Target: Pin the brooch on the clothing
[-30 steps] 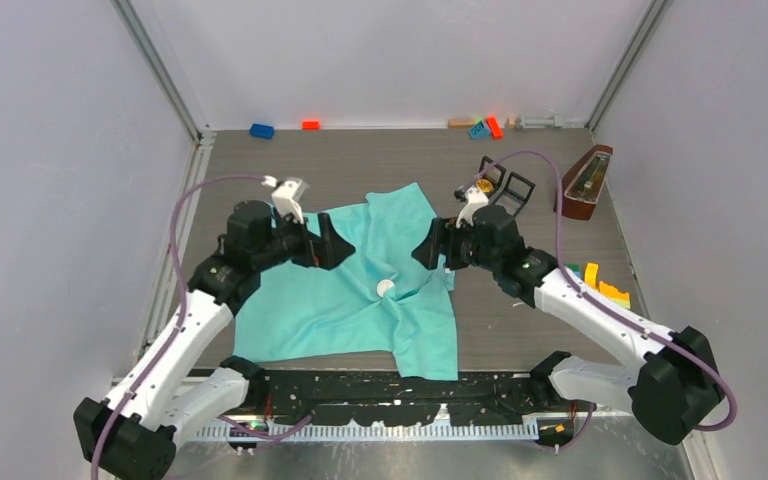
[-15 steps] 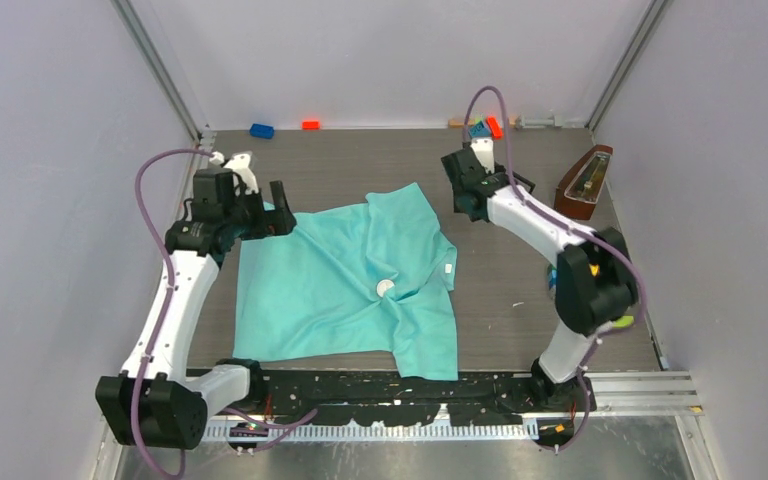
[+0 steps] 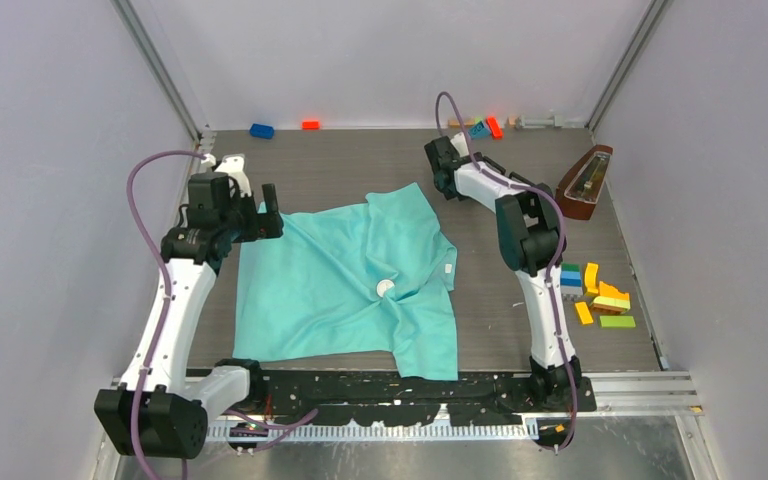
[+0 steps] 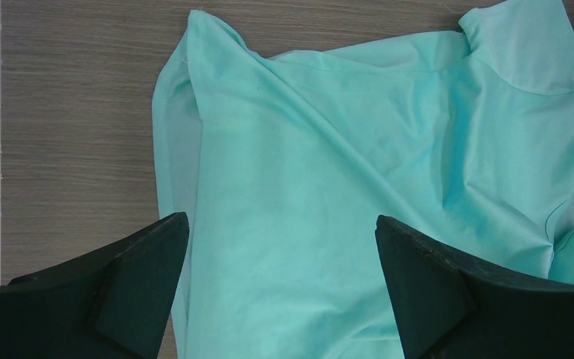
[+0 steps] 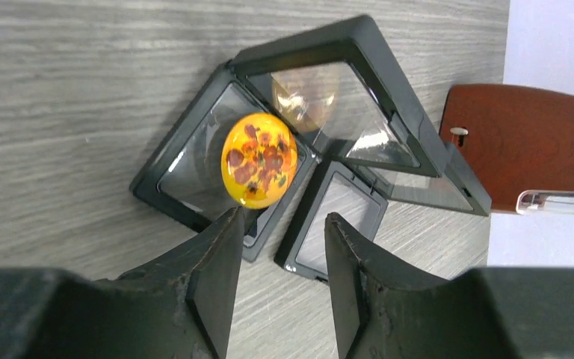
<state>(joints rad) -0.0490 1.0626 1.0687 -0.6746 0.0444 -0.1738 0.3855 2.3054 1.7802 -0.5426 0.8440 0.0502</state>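
The turquoise T-shirt (image 3: 350, 280) lies spread and wrinkled mid-table, with a small white disc (image 3: 385, 287) on it. My left gripper (image 3: 268, 207) hangs open over the shirt's left edge. In the left wrist view its fingers (image 4: 280, 224) stand wide apart above the fabric (image 4: 344, 172), holding nothing. The brooch (image 5: 259, 159), a yellow-orange dome with red-brown spots, sits in an open black display case (image 5: 194, 172). My right gripper (image 5: 284, 221) is open just short of it, with its left fingertip right under the brooch. In the top view my right arm (image 3: 445, 165) hides the case.
A brown wooden metronome (image 3: 585, 183) stands at the back right and also shows in the right wrist view (image 5: 538, 142). Coloured blocks (image 3: 600, 298) lie at the right. More blocks (image 3: 261, 130) sit along the back wall. Grey walls close in both sides.
Both grippers have left the shirt's middle. The left one drew back to the shirt's left edge. The right arm swung to the back, over the display case.
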